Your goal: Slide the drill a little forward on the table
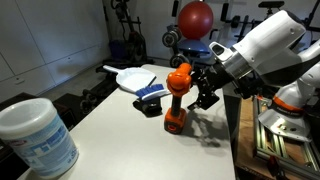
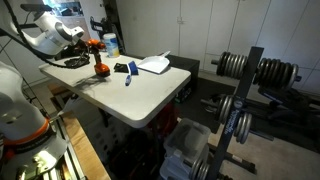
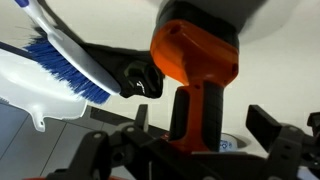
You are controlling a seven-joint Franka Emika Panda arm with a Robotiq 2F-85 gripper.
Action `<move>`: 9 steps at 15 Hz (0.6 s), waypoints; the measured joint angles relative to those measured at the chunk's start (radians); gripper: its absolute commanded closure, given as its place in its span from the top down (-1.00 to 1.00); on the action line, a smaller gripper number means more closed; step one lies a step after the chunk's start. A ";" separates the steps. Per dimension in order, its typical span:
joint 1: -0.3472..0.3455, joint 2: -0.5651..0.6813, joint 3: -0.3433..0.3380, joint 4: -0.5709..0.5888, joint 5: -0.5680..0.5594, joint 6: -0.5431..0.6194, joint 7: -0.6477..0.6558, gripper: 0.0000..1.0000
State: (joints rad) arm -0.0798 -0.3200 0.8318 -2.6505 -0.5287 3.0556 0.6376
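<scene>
A white tub with a blue label stands in the foreground of an exterior view. A blue-bristled brush rests beside a white dustpan. Farther back are a red ball and racked weight plates

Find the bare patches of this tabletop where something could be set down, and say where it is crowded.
The widest bare stretch of the table lies between the tub and the drill. It is crowded around the drill: the hand stands at it, open, with the brush and dustpan close beside.
</scene>
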 measured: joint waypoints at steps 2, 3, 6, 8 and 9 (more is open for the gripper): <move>-0.008 0.000 0.006 0.008 0.002 0.004 0.025 1.00; -0.016 0.000 0.012 0.011 0.002 0.008 0.040 1.00; -0.039 0.000 0.030 0.015 0.003 0.028 0.091 1.00; -0.052 0.005 0.042 0.017 0.004 0.042 0.124 1.00; -0.058 0.011 0.049 0.019 0.004 0.051 0.138 1.00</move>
State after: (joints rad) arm -0.1378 -0.3087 0.8811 -2.6313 -0.5242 3.1064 0.7755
